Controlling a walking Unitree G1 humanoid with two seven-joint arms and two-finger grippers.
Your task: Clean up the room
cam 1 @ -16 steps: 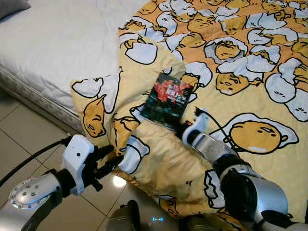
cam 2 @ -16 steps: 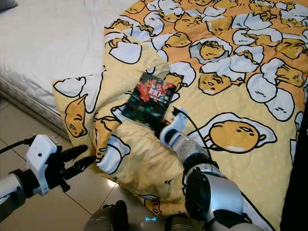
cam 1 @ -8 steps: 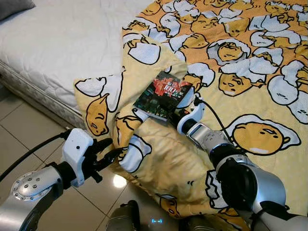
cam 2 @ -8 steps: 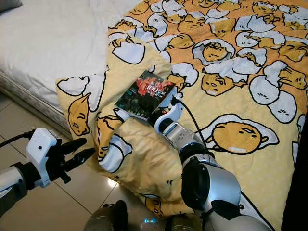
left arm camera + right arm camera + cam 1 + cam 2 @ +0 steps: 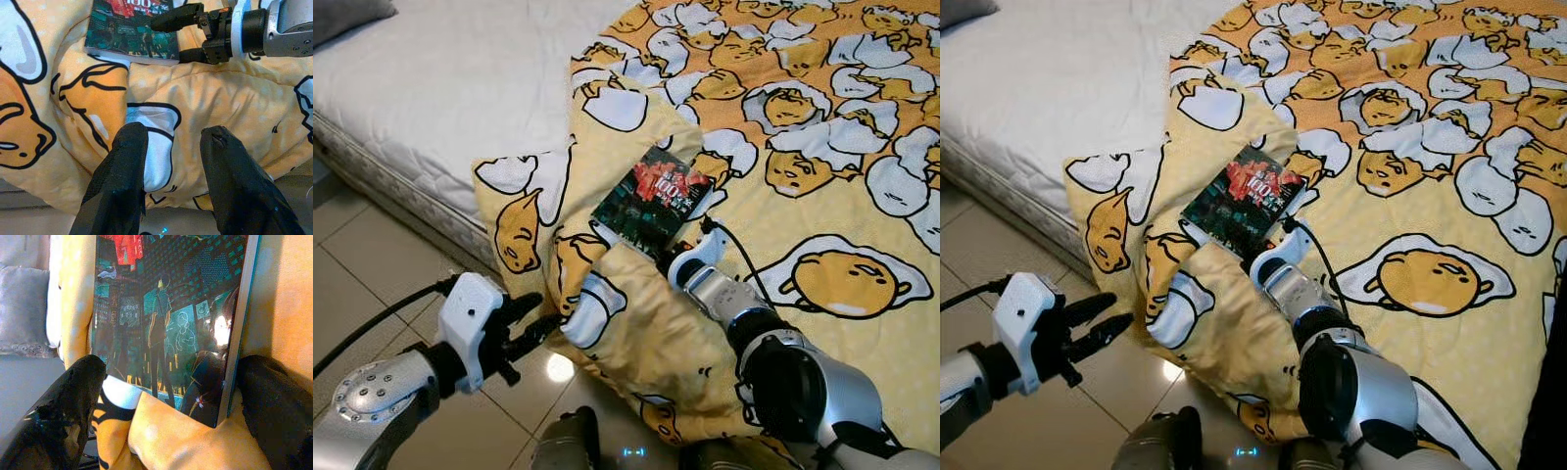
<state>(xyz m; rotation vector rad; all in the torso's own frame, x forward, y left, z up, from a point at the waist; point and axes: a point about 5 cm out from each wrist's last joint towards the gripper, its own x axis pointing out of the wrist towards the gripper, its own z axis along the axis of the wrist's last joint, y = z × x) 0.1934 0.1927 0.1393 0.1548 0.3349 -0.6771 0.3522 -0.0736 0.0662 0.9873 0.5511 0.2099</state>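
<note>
Straddling book (image 5: 652, 202), right end effector (image 5: 677, 257), fingertips in view (image 5: 646, 343)

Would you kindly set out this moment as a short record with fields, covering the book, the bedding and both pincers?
book: dark cover with red lettering, lying on the blanket
blanket: yellow, egg-cartoon print, bunched corner hanging over the bed edge
mattress: white, bare on the robot's left
right pincer: at the book's near end, fingers open, one to each side of it
left pincer: open, low over the floor tiles, beside the hanging blanket fold
</note>
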